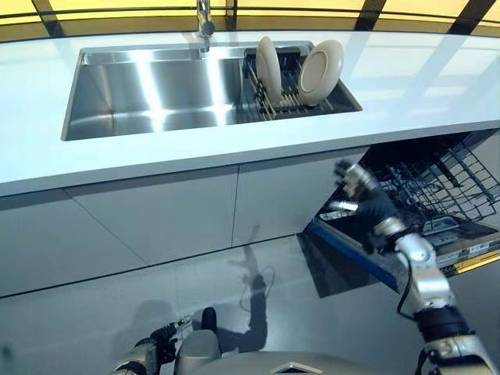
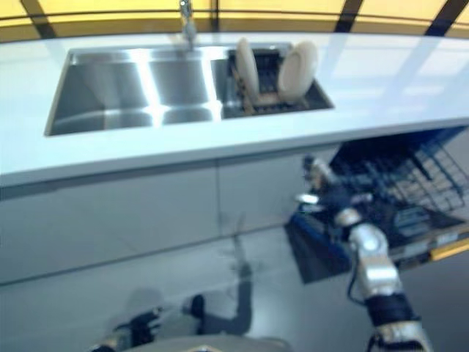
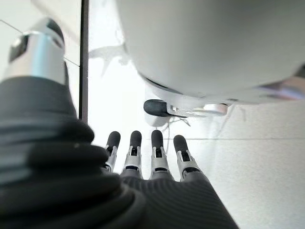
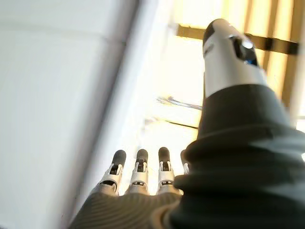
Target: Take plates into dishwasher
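Two cream plates stand on edge in a dark rack [image 1: 293, 101] in the right part of the steel sink [image 1: 148, 109]: one thin-on [image 1: 268, 69], one facing me [image 1: 321, 72]. The open dishwasher [image 1: 437, 195] with its wire rack pulled out sits below the counter at the right. My right hand [image 1: 361, 199] hangs empty in front of the dishwasher's left edge, fingers straight in the right wrist view [image 4: 138, 176]. My left hand [image 1: 148, 353] is low by my side, fingers straight [image 3: 143, 152], holding nothing.
A white counter [image 1: 406, 86] runs across the view with a tap [image 1: 205, 23] behind the sink. White cabinet fronts [image 1: 156, 211] stand below it. The dishwasher door [image 1: 367, 258] juts out low over the grey floor.
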{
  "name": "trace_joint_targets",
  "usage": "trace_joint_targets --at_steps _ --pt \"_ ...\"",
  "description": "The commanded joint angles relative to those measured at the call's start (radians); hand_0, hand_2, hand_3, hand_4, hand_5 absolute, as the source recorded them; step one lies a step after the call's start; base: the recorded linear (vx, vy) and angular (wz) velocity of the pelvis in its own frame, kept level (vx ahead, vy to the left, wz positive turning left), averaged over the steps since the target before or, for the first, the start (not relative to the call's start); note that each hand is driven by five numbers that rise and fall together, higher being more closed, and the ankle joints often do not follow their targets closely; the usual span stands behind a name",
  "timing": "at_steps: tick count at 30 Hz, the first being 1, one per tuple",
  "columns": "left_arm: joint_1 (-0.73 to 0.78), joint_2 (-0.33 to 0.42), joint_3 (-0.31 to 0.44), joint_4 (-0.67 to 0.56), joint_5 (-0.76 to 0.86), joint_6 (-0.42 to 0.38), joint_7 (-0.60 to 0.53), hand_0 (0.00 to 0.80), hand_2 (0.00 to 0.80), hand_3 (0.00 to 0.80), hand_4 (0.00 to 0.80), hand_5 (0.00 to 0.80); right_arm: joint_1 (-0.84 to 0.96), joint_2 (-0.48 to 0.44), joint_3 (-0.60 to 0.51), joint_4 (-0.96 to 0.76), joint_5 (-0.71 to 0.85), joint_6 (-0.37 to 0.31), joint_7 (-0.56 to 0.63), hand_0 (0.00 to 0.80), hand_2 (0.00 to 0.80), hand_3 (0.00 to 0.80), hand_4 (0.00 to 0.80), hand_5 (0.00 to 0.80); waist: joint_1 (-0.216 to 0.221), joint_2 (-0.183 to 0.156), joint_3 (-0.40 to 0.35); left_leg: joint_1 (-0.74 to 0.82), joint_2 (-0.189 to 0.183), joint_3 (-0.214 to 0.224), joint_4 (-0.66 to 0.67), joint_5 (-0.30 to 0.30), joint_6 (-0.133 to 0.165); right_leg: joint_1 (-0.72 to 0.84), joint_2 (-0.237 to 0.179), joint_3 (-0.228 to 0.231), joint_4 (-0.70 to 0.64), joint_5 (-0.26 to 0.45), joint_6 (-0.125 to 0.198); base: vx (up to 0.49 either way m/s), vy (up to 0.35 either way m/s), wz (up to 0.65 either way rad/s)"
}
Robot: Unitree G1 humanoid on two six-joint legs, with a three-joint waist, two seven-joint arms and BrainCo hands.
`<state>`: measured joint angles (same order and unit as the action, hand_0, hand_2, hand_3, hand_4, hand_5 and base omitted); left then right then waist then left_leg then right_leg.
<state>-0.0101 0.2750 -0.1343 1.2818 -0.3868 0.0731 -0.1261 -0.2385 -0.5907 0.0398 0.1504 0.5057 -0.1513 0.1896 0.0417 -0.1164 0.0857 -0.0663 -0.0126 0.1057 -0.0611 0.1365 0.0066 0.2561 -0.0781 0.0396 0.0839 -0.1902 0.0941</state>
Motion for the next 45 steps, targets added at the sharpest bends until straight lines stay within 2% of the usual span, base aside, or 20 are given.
trace_joint_targets --at_steps 1,4,5,7,8,10,11,12,13,15,17,20,22,25,28,34,40,42,43,45 --pt "0.009 -0.023 -0.028 0.045 0.052 0.003 -0.002 0.000 0.000 0.000 0.000 0.000 -0.160 -0.066 -0.051 -0.031 0.092 -0.028 -0.128 0.000 0.000 0.000 0.000 0.000 0.024 -0.005 -0.078 -0.118 0.001 -0.025 0.078 -0.032 0.011 -0.031 -0.070 -0.004 0.069 0.235 0.035 0.131 0.068 0.04" --pt "-0.014 -0.008 -0.046 0.055 0.075 0.012 -0.006 0.000 0.000 0.000 0.000 0.000 -0.301 -0.124 -0.057 0.069 0.131 -0.007 -0.192 0.000 0.000 0.000 0.000 0.000 0.047 -0.013 -0.096 -0.115 -0.028 -0.033 0.073 -0.040 0.028 -0.024 -0.084 -0.004 0.126 0.302 0.035 0.121 0.084 0.15" --pt "-0.020 -0.002 -0.056 0.057 0.080 0.018 -0.010 0.000 0.000 0.000 0.000 0.000 -0.334 -0.146 -0.058 0.090 0.148 0.006 -0.202 0.000 0.000 0.000 0.000 0.000 0.056 -0.015 -0.106 -0.117 -0.040 -0.030 0.066 -0.036 0.036 -0.023 -0.092 -0.006 0.175 0.355 0.038 0.099 0.110 0.24" --pt "-0.031 0.012 -0.067 0.063 0.113 0.033 -0.028 0.000 0.000 0.000 0.000 0.000 -0.384 -0.180 -0.062 0.115 0.160 0.040 -0.229 0.000 0.000 0.000 0.000 0.000 0.053 0.008 -0.110 -0.087 -0.044 -0.038 0.055 -0.042 0.049 -0.099 -0.078 0.002 0.372 0.441 0.046 0.215 0.230 0.13" --pt "-0.032 0.018 -0.079 0.061 0.137 0.046 -0.030 0.000 0.000 0.000 0.000 0.000 -0.425 -0.206 -0.064 0.150 0.161 0.061 -0.241 0.000 0.000 0.000 0.000 0.000 0.041 0.037 -0.099 -0.043 -0.029 -0.041 0.053 -0.060 0.053 -0.198 -0.057 -0.024 0.491 0.446 0.044 0.262 0.261 0.20" --pt "-0.032 0.019 -0.088 0.058 0.139 0.055 -0.019 0.000 0.000 0.000 0.000 0.000 -0.481 -0.231 -0.041 0.212 0.192 0.073 -0.240 0.000 0.000 0.000 0.000 0.000 0.026 0.042 -0.079 0.004 -0.037 -0.055 0.045 -0.076 0.052 -0.301 -0.071 -0.063 0.531 0.428 0.038 0.254 0.148 0.59" --pt "-0.031 0.026 -0.093 0.049 0.137 0.064 -0.018 0.000 0.000 0.000 0.000 0.000 -0.524 -0.261 -0.023 0.258 0.199 0.087 -0.239 0.000 0.000 0.000 0.000 0.000 0.015 0.052 -0.065 0.048 -0.032 -0.069 0.030 -0.080 0.044 -0.363 -0.058 -0.092 0.505 0.384 0.025 0.332 0.025 0.60" --pt "-0.033 0.030 -0.101 0.042 0.136 0.075 -0.022 0.000 0.000 0.000 0.000 0.000 -0.566 -0.290 -0.001 0.295 0.206 0.106 -0.241 0.000 0.000 0.000 0.000 0.000 0.000 0.050 -0.054 0.085 -0.035 -0.082 0.012 -0.084 0.035 -0.404 -0.048 -0.115 0.423 0.357 0.015 0.409 -0.091 0.46" --pt "-0.037 0.038 -0.116 0.039 0.135 0.082 -0.029 0.000 0.000 0.000 0.000 0.000 -0.606 -0.339 0.020 0.354 0.244 0.114 -0.227 0.000 0.000 0.000 0.000 0.000 -0.016 0.036 -0.054 0.120 -0.043 -0.099 -0.003 -0.100 0.028 -0.441 -0.037 -0.129 0.282 0.348 0.007 0.439 -0.191 0.39" --pt "-0.042 0.038 -0.121 0.031 0.125 0.091 -0.025 0.000 0.000 0.000 0.000 0.000 -0.655 -0.381 0.050 0.407 0.258 0.119 -0.212 0.000 0.000 0.000 0.000 0.000 -0.050 0.024 -0.042 0.193 -0.051 -0.139 -0.018 -0.147 0.021 -0.481 -0.042 -0.156 0.093 0.393 0.023 0.405 -0.218 0.70" --pt "-0.048 0.038 -0.123 0.028 0.104 0.095 -0.017 0.000 0.000 0.000 0.000 0.000 -0.683 -0.396 0.062 0.419 0.267 0.128 -0.209 0.000 0.000 0.000 0.000 0.000 -0.069 0.033 -0.033 0.240 -0.043 -0.165 -0.017 -0.184 0.020 -0.500 -0.038 -0.171 0.009 0.419 0.033 0.306 -0.168 0.62" --pt "-0.051 0.045 -0.116 0.031 0.071 0.100 -0.015 0.000 0.000 0.000 0.000 0.000 -0.724 -0.378 0.086 0.447 0.276 0.126 -0.228 0.000 0.000 0.000 0.000 0.000 -0.064 0.027 -0.037 0.272 -0.039 -0.149 0.040 -0.256 0.018 -0.463 -0.064 -0.208 -0.013 0.397 0.024 0.184 -0.148 0.29" --pt "-0.051 0.046 -0.109 0.031 0.052 0.114 -0.007 0.000 0.000 0.000 0.000 0.000 -0.740 -0.358 0.100 0.457 0.279 0.132 -0.258 0.000 0.000 0.000 0.000 0.000 -0.061 0.024 -0.045 0.279 -0.031 -0.126 0.064 -0.276 0.006 -0.423 -0.065 -0.225 -0.035 0.384 0.023 0.094 -0.121 0.27" --pt "-0.039 0.043 -0.094 0.038 0.062 0.127 -0.016 0.000 0.000 0.000 0.000 0.000 -0.733 -0.330 0.112 0.468 0.266 0.127 -0.269 0.000 0.000 0.000 0.000 0.000 -0.054 0.029 -0.056 0.291 -0.020 -0.110 0.058 -0.271 -0.006 -0.378 -0.062 -0.239 -0.049 0.367 0.021 0.099 -0.063 0.18" --pt "-0.024 0.035 -0.091 0.048 0.076 0.115 -0.013 0.000 0.000 0.000 0.000 0.000 -0.737 -0.315 0.127 0.481 0.261 0.121 -0.279 0.000 0.000 0.000 0.000 0.000 -0.051 0.034 -0.063 0.300 -0.007 -0.104 0.042 -0.263 -0.017 -0.345 -0.055 -0.232 -0.067 0.353 0.016 0.127 -0.065 0.04" --pt "-0.010 0.038 -0.097 0.039 0.088 0.094 -0.007 0.000 0.000 0.000 0.000 0.000 -0.694 -0.302 0.108 0.458 0.248 0.133 -0.313 0.000 0.000 0.000 0.000 0.000 -0.067 0.047 -0.051 0.312 0.007 -0.093 0.027 -0.262 -0.024 -0.371 -0.074 -0.237 -0.030 0.348 0.029 0.058 -0.036 -0.12" --pt "-0.008 0.053 -0.104 0.034 0.124 0.096 -0.025 0.000 0.000 0.000 0.000 0.000 -0.644 -0.314 0.087 0.420 0.248 0.136 -0.315 0.000 0.000 0.000 0.000 0.000 -0.085 0.049 -0.030 0.310 -0.012 -0.105 0.033 -0.265 -0.017 -0.406 -0.081 -0.231 -0.020 0.381 0.048 0.045 -0.036 -0.05" --pt "-0.001 0.056 -0.106 0.035 0.112 0.091 -0.018 0.000 0.000 0.000 0.000 0.000 -0.635 -0.307 0.085 0.413 0.254 0.130 -0.309 0.000 0.000 0.000 0.000 0.000 -0.076 0.049 -0.025 0.309 -0.019 -0.088 0.032 -0.261 -0.017 -0.408 -0.090 -0.271 -0.012 0.398 0.053 0.021 -0.110 -0.12" --pt "0.011 0.059 -0.094 0.036 0.096 0.082 -0.008 0.000 0.000 0.000 0.000 0.000 -0.638 -0.287 0.086 0.403 0.248 0.126 -0.297 0.000 0.000 0.000 0.000 0.000 -0.058 0.054 -0.022 0.303 -0.018 -0.054 0.035 -0.252 -0.023 -0.402 -0.116 -0.335 0.018 0.407 0.054 -0.042 -0.118 -0.33" --pt "0.019 0.069 -0.084 0.035 0.083 0.077 -0.004 0.000 0.000 0.000 0.000 0.000 -0.649 -0.264 0.098 0.394 0.236 0.123 -0.296 0.000 0.000 0.000 0.000 0.000 -0.040 0.066 -0.018 0.288 -0.005 -0.028 0.048 -0.241 -0.026 -0.398 -0.135 -0.348 0.076 0.387 0.047 -0.057 -0.136 -0.76"
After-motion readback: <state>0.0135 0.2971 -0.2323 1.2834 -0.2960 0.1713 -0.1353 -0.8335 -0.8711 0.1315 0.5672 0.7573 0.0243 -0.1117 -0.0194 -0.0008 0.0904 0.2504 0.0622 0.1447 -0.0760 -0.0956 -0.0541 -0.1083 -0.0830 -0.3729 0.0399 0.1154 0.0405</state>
